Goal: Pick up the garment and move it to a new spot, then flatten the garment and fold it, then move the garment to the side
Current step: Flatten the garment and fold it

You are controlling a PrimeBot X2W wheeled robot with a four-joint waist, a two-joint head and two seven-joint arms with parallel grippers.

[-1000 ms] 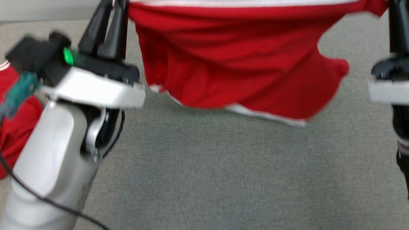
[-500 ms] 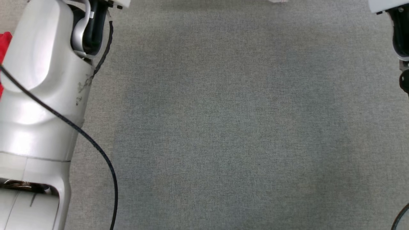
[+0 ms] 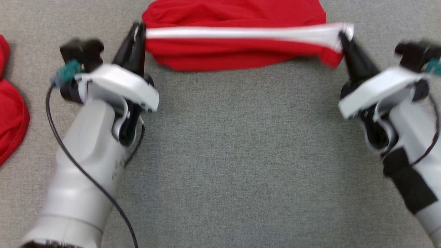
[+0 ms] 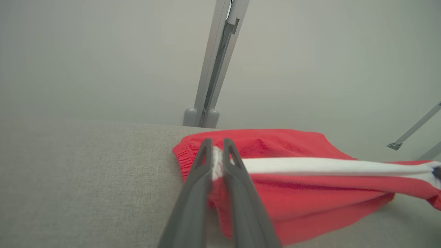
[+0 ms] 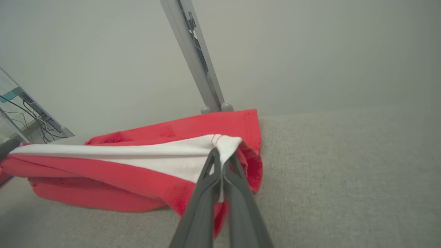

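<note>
The garment (image 3: 234,13) is red with a white stripe and lies bunched on the grey table (image 3: 241,155) at the far middle. Its striped edge is pulled taut between my two grippers, a little above the cloth below. My left gripper (image 3: 139,30) is shut on the left end of the stripe; the left wrist view shows the fingers (image 4: 216,142) pinching white fabric of the garment (image 4: 303,193). My right gripper (image 3: 343,35) is shut on the right end, and in the right wrist view (image 5: 220,154) it clamps the white corner of the garment (image 5: 131,186).
Another red cloth (image 3: 10,113) lies at the table's left edge beside my left arm. A grey metal post (image 4: 215,69) stands behind the table's far edge against a pale wall. Cables and a frame (image 5: 31,117) show to the left in the right wrist view.
The head camera has swung down and back. The garment hung in the air between the grippers a second ago; now its body rests on the table, both grips unchanged.
</note>
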